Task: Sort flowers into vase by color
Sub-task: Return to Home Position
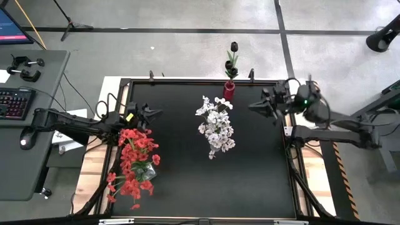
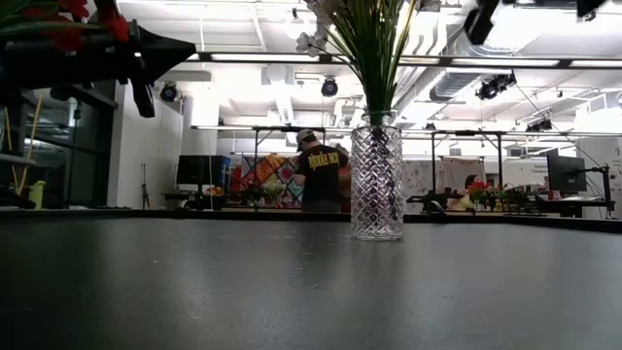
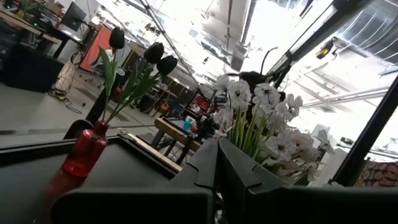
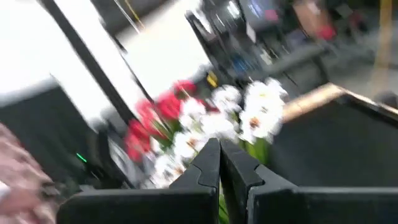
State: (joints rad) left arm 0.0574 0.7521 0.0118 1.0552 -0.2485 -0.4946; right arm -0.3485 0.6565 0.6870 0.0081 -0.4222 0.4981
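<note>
Reading yellow shirt print on person [image 2: 321, 175] not possible. Near-black tulips [image 1: 234, 46] set in small glossy red vase [image 1: 229, 91] at far edge; white blooms [image 1: 215, 128] in cut-glass vase [image 2: 377, 185] mid-table; red blooms [image 1: 134, 159] near left edge. Pinched closed, nothing gripped — left gripper [image 1: 155, 113] by red blooms, right gripper [image 1: 252, 107] at right edge. Black tabletop [image 1: 262, 181] bare toward near edge.

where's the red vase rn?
In the high view the red vase stands at the far edge of the table, a little right of the middle. It holds the black tulips and sits just beyond the white flowers.
</note>
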